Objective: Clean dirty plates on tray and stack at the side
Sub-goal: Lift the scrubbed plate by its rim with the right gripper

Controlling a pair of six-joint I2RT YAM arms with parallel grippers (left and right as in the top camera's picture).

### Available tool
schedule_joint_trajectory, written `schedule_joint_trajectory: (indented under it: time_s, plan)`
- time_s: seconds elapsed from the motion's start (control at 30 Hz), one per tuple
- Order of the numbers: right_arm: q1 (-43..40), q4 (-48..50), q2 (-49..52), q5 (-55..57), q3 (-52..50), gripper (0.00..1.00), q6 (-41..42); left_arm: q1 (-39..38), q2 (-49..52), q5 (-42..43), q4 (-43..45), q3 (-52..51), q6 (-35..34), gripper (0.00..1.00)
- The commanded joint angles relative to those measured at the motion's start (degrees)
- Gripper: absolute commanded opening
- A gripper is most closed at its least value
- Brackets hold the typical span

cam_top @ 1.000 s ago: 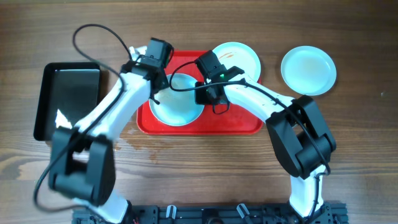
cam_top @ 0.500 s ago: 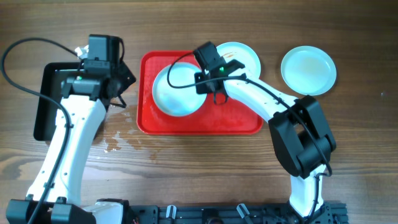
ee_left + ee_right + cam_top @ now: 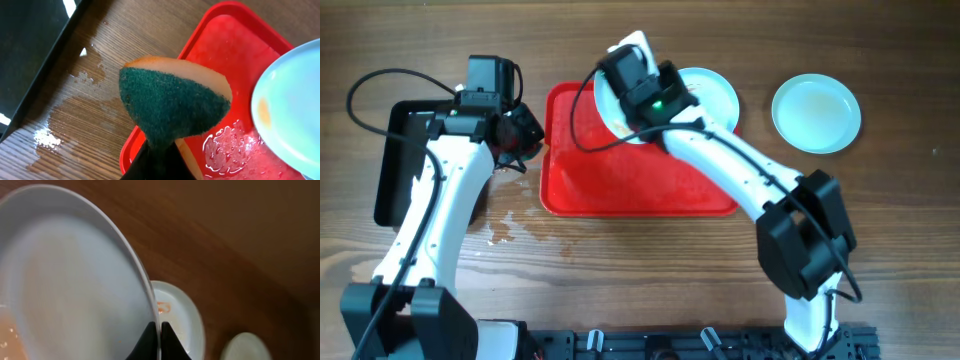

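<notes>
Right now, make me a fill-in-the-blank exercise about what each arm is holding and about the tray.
1. The left gripper is shut on a sponge whose scouring face is ____.
2. The right gripper pinches a lifted plate by its ____.
3. The wet tray between the arms is ____ in colour.

Missing words: green; rim; red.

It is looking like a robotics lab: a left arm point(image 3: 445, 215) and a right arm point(image 3: 730, 160) are rising from a black mounting rail point(image 3: 670, 345) at the edge of a wood-grain table point(image 3: 900, 250), a cable point(image 3: 382, 75) is trailing loose, and a red tray point(image 3: 640, 180) and pale plate point(image 3: 817, 113) are lying on it.
</notes>
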Motion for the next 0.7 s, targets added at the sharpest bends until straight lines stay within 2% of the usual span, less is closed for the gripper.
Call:
schedule_joint_trajectory:
  time_s: [0.0, 0.17, 0.43, 0.67]
  plan:
    - [4.59, 4.13, -2.03, 15.39, 1.31, 0.04, -11.28, 0.28, 0.92, 0.87, 0.11, -0.35, 0.94, 0.04]
    - [8.59, 8.28, -2.03, 22.03, 1.31, 0.04, -15.54, 0.28, 0.92, 0.85, 0.15, -0.35, 0.94, 0.04]
    - [9.79, 8.33, -2.03, 29.05, 1.31, 0.04, -17.92, 0.28, 0.92, 0.85, 0.22, -0.35, 0.94, 0.04]
    - [9.86, 8.31, -2.03, 29.22, 1.31, 0.04, -18.73, 0.28, 0.92, 0.87, 0.17, -0.35, 0.92, 0.04]
